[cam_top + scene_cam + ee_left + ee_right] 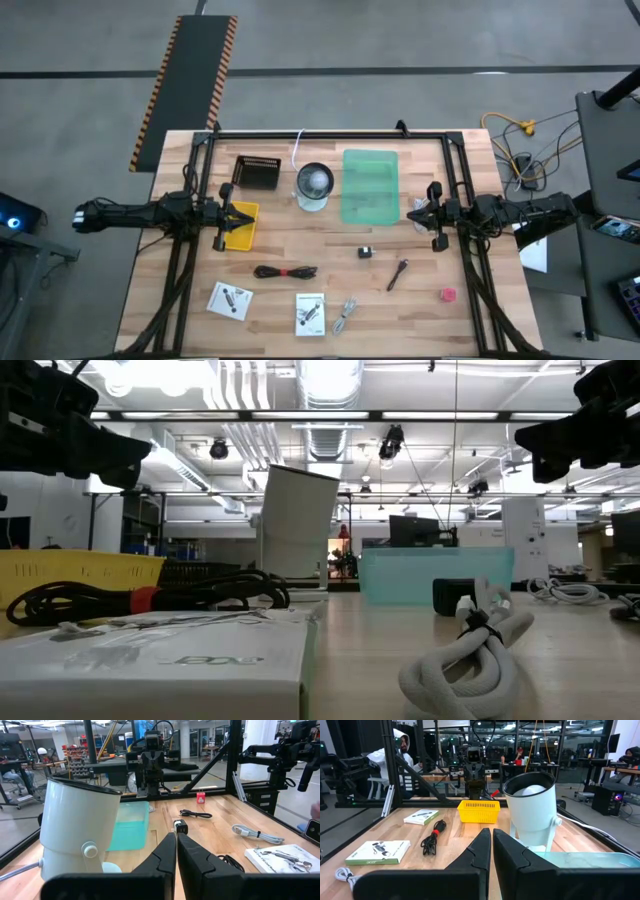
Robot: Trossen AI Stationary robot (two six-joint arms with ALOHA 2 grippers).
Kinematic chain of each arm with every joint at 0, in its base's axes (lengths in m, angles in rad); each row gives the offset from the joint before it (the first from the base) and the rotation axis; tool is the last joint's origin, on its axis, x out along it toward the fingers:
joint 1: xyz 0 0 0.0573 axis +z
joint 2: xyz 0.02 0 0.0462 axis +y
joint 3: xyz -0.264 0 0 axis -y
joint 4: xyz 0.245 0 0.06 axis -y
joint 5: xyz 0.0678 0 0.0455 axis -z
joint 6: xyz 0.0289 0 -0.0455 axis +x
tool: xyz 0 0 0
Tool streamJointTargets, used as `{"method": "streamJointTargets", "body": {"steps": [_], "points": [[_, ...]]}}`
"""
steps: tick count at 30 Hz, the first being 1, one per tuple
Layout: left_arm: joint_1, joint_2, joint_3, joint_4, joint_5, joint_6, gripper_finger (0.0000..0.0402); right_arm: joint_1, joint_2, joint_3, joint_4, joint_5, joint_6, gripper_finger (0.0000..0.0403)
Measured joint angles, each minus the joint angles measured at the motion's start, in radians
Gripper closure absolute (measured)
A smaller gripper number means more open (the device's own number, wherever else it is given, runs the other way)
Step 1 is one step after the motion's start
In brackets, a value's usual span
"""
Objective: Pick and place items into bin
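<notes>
Fingers pressed together, empty, on both: left gripper (236, 214) and right gripper (416, 213) reach level inward from opposite table (420, 305) edges. Coiled cable (285, 271), small boxes and other items lie along the front edge.

- I see a white cylindrical lamp-like device (314, 185) standing mid-table toward the far edge, tilted.
- Just beside it lies a translucent green bin.
- On its other side sits a black basket (256, 172).
- Orange cables (517, 140) trail on the floor off the table's right.
</notes>
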Motion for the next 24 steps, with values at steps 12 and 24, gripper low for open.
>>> {"method": "streamJointTargets", "body": {"steps": [12,24], "points": [[-0.001,0.000,0.000,0.000,0.000,0.000,0.0402,0.000,0.000,0.000,0.000,0.000,0.001,0.0394],[-0.001,0.000,0.000,0.000,0.000,0.000,0.0402,0.000,0.000,0.000,0.000,0.000,-0.212,0.0394]]}}
